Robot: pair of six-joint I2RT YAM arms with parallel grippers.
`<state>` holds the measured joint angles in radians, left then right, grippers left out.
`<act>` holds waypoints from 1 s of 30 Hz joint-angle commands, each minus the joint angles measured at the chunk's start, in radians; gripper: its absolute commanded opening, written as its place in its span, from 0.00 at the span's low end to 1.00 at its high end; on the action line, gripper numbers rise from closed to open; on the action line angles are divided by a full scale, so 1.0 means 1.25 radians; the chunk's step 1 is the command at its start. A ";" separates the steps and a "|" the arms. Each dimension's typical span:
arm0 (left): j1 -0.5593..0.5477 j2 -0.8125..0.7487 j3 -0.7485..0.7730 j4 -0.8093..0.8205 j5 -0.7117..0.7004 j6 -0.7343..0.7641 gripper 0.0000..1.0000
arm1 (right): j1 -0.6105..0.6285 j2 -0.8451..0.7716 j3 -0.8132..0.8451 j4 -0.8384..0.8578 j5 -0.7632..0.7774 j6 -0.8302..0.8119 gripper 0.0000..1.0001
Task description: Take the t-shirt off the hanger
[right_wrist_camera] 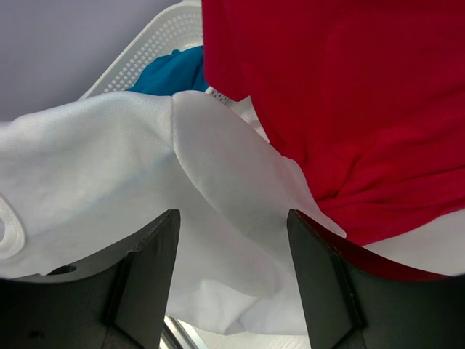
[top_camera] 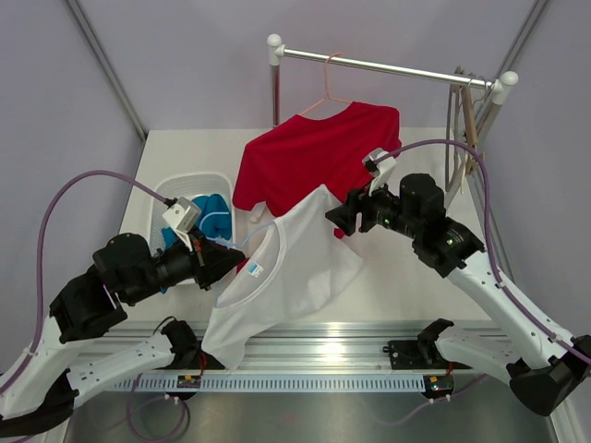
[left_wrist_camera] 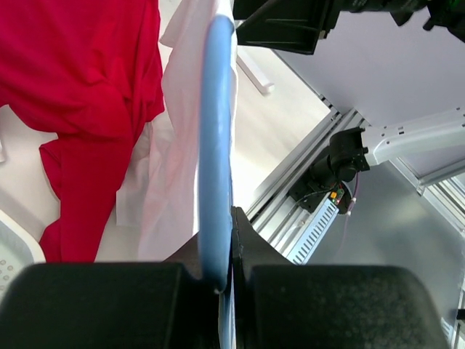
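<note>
A white t-shirt [top_camera: 286, 268] hangs on a blue hanger [left_wrist_camera: 216, 145] held in the air over the table's front. My left gripper [top_camera: 229, 258] is shut on the hanger at the shirt's collar end; in the left wrist view the blue bar is clamped between the jaws [left_wrist_camera: 231, 240]. The shirt drapes to the right of the hanger [left_wrist_camera: 171, 189]. My right gripper [top_camera: 334, 217] is open at the shirt's far shoulder. In the right wrist view the white cloth [right_wrist_camera: 109, 167] lies just beyond the spread fingers [right_wrist_camera: 149, 269], not pinched.
A red t-shirt [top_camera: 314, 157] hangs on a pink hanger [top_camera: 328, 88] from the rack rail [top_camera: 388, 66], right behind the white shirt. A white basket [top_camera: 199, 180] with blue cloth [top_camera: 214, 217] stands at the left. Wooden hangers [top_camera: 466, 111] hang at the rack's right end.
</note>
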<state>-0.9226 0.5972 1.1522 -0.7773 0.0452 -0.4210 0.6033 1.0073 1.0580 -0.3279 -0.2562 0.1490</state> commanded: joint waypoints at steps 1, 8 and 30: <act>0.001 -0.013 0.044 0.012 0.034 0.013 0.00 | -0.008 0.033 0.018 0.062 -0.137 -0.013 0.66; 0.001 -0.021 0.071 -0.022 0.044 0.020 0.00 | -0.020 0.013 -0.016 0.152 -0.063 0.060 0.01; -0.001 -0.248 0.175 -0.260 0.112 0.020 0.00 | -0.092 0.074 0.020 0.105 0.184 0.231 0.00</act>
<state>-0.9222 0.3141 1.3231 -1.0729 0.0486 -0.4095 0.5167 1.0618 1.0340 -0.2066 -0.1223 0.4091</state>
